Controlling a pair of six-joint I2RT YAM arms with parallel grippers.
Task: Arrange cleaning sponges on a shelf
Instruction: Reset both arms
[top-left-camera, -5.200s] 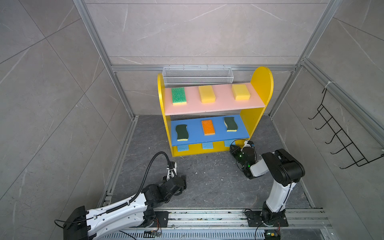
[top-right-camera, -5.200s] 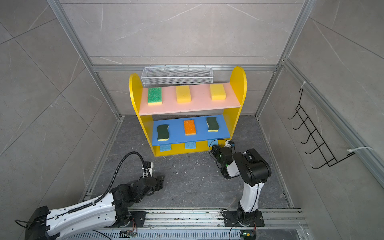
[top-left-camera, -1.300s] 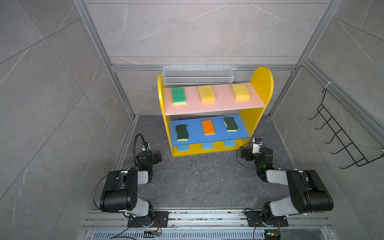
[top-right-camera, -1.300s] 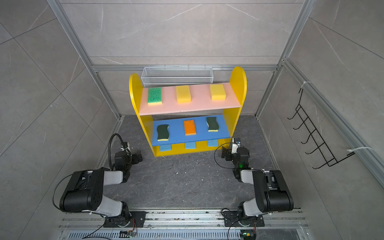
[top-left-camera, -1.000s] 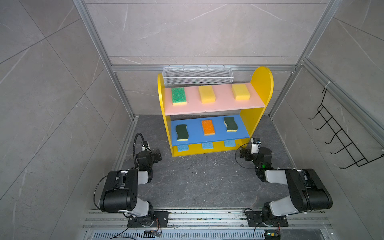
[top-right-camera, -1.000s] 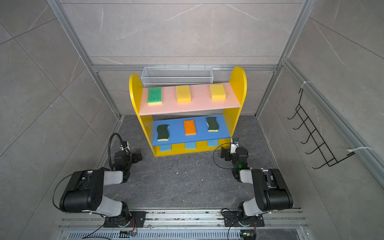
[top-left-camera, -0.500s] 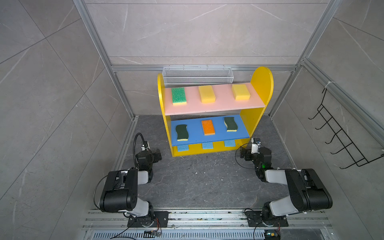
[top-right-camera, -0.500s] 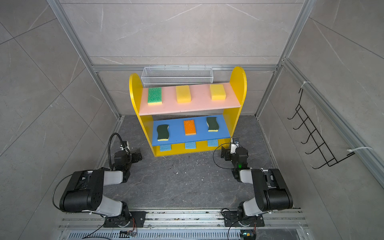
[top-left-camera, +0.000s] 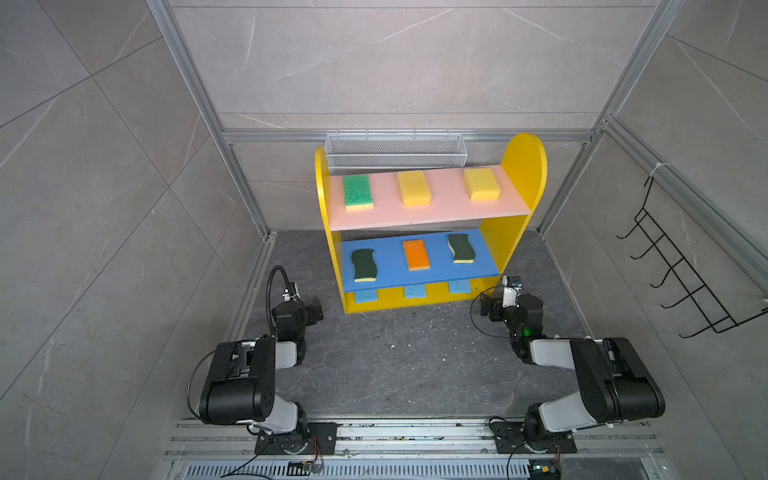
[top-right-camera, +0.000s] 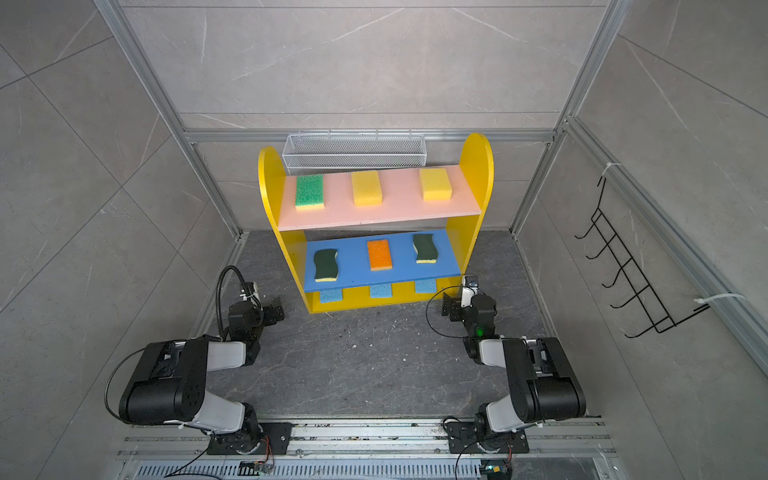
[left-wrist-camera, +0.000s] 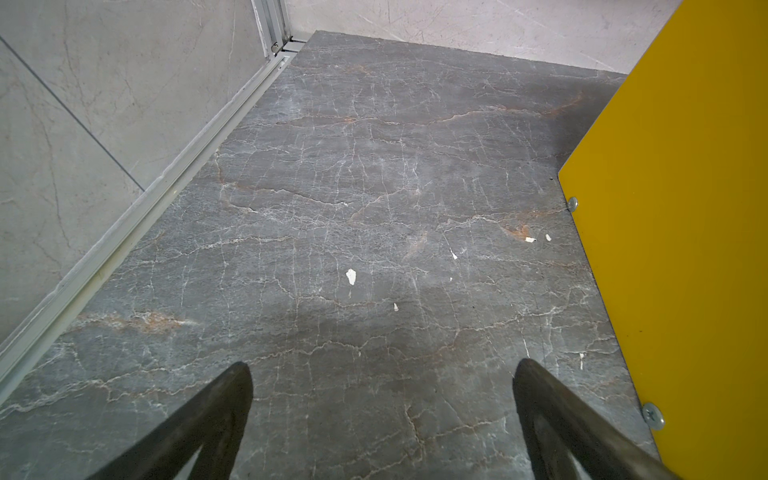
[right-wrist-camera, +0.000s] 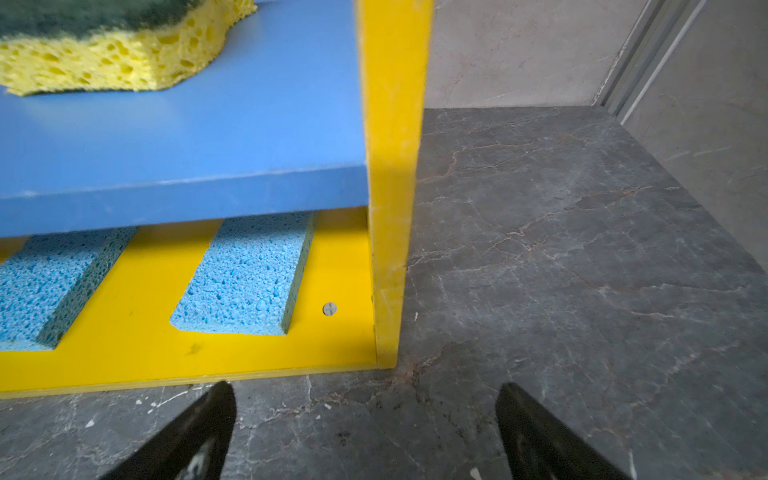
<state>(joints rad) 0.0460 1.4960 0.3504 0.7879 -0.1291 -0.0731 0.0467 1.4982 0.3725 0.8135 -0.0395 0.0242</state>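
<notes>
The shelf (top-left-camera: 524, 166) stands at the back with sponges on every level. On its pink board lie a green-topped sponge (top-left-camera: 357, 190) and two yellow blocks (top-left-camera: 413, 188). The blue board carries two dark-green wavy sponges (top-left-camera: 363, 265) with an orange-topped one (top-left-camera: 416, 254) between them. Three light-blue sponges (top-left-camera: 414, 291) lie on the yellow base; two light-blue sponges show in the right wrist view. My left gripper (top-left-camera: 316, 309) (left-wrist-camera: 380, 370) stands open and empty over the floor beside the shelf's left panel. My right gripper (top-left-camera: 488, 307) (right-wrist-camera: 365, 390) is open and empty before the shelf's right front corner.
A white wire mesh basket (top-left-camera: 395, 149) hangs on the back wall behind the shelf. A black wire hook rack (top-left-camera: 681, 274) is fixed to the right wall. The grey stone floor (top-left-camera: 399, 357) in front of the shelf carries only small white flecks.
Since about five seconds ago both arms have folded back, and the left gripper has moved from the front middle to the shelf's left side. Nothing has moved over the last second.
</notes>
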